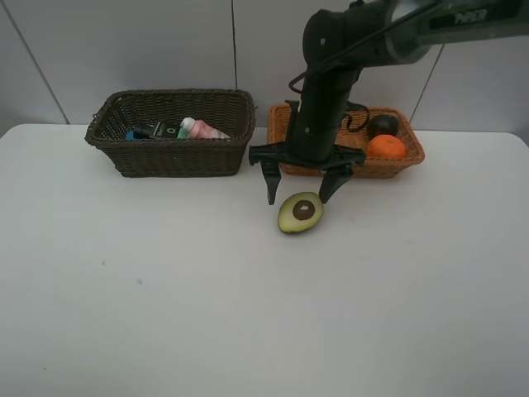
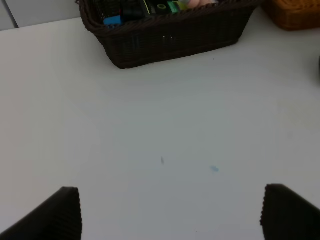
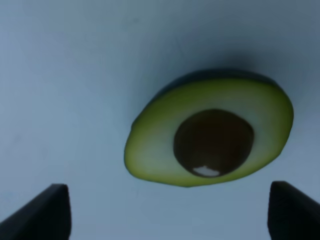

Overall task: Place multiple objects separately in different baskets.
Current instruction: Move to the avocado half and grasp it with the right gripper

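Note:
The avocado half (image 1: pixel 300 212) lies cut side up on the white table, in front of the baskets; it fills the right wrist view (image 3: pixel 210 135). My right gripper (image 1: pixel 299 193) hangs open just above and behind it, fingers apart. The dark brown basket (image 1: pixel 169 157) holds the blue eraser (image 1: pixel 131 134), dark green pump bottle (image 1: pixel 159 130) and small pink bottle (image 1: pixel 203 129). The light orange-tan basket (image 1: pixel 405 157) holds the orange (image 1: pixel 386 146) and dark mangosteen (image 1: pixel 382 125). My left gripper (image 2: pixel 170 212) is open over bare table, outside the exterior view. The marker and peach are hidden.
The dark basket's front wall (image 2: pixel 175 35) shows in the left wrist view, with a corner of the orange-tan basket (image 2: pixel 292 12) beside it. A white tiled wall (image 1: pixel 124 50) stands behind the table.

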{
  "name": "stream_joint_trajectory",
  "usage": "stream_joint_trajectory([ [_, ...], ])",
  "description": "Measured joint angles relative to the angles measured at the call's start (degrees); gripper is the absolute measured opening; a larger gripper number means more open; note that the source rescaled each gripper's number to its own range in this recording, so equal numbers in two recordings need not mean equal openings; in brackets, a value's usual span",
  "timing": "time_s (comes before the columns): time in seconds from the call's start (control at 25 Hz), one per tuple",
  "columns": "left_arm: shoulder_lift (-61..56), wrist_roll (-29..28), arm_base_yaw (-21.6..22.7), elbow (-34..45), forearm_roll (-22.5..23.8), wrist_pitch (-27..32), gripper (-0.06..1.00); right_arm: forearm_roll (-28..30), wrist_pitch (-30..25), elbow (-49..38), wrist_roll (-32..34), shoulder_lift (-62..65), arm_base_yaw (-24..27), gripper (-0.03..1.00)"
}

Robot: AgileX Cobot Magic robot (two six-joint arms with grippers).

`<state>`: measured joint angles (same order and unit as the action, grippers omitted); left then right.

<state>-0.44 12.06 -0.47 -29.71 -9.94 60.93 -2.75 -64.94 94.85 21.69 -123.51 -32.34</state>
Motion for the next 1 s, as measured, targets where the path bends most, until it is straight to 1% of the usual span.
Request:
stream_joint_trajectory([
  [0.16, 0.00, 0.00, 0.00, 0.00, 0.00, 0.00, 0.88, 1.62, 2.15, 0.00, 0.16, -0.97, 0.00, 1.00],
  [0.24, 0.00, 0.00, 0.00, 0.00, 0.00, 0.00, 0.88, 2.75, 2.60, 0.00, 1.47, -1.42, 0.06, 1.00],
  [0.4, 0.00, 0.00, 0.00, 0.00, 0.00, 0.00, 0.88, 4.57, 3.44, 0.00, 9.28, -1.89, 1.38, 1.00],
  [0.52, 0.00, 0.00, 0.00, 0.00, 0.00, 0.00, 0.88, 4.13, 3.34, 0.00, 15.50, -1.89, 2.79, 1.00],
  [0.76, 0.00, 0.00, 0.00, 0.00, 0.00, 0.00, 0.88, -0.04, 3.70, 0.00, 22.72, -1.89, 2.87, 1.00],
  [1.0, 0.00, 0.00, 0.00, 0.00, 0.00, 0.00, 0.88, -0.25, 4.69, 0.00, 24.12, -1.89, 2.87, 1.00],
])
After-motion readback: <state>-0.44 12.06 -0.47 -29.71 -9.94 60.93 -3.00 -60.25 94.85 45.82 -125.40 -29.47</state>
